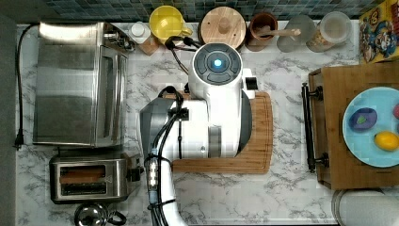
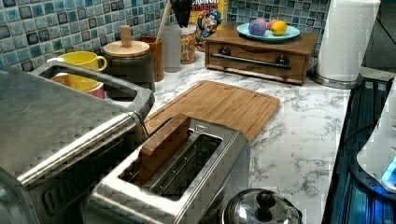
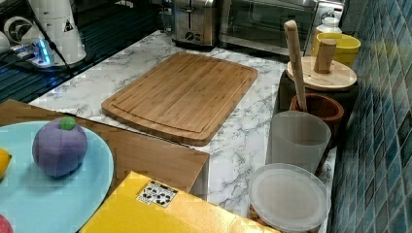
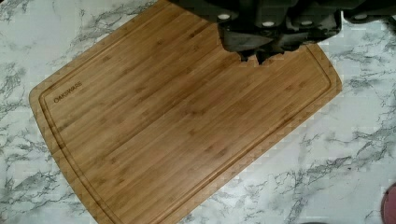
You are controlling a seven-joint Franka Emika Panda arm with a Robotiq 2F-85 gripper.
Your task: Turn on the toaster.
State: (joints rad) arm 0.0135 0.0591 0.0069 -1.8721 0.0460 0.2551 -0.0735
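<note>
The toaster [image 1: 89, 178] sits lower left of your top view on the marble surface [image 1: 263, 197], below the larger toaster oven [image 1: 77, 84]. Your arm [image 1: 207, 117] hangs over the bamboo cutting board [image 1: 261, 141]. The jaws are pressed together.

1. You get even, bright light on the marble worktop [image 1: 282, 197], with only soft shadows.
2. You'll see glare on the toaster oven [image 1: 70, 84] in the top view.
3. Blocky compression smears the toaster [image 2: 187, 172] and kettle lid [image 2: 261, 210] in the left view.
4. A blue glow marks the arm base [image 3: 41, 51] in the right view.
5. The fingers are dark in colour, not underexposed.
</note>
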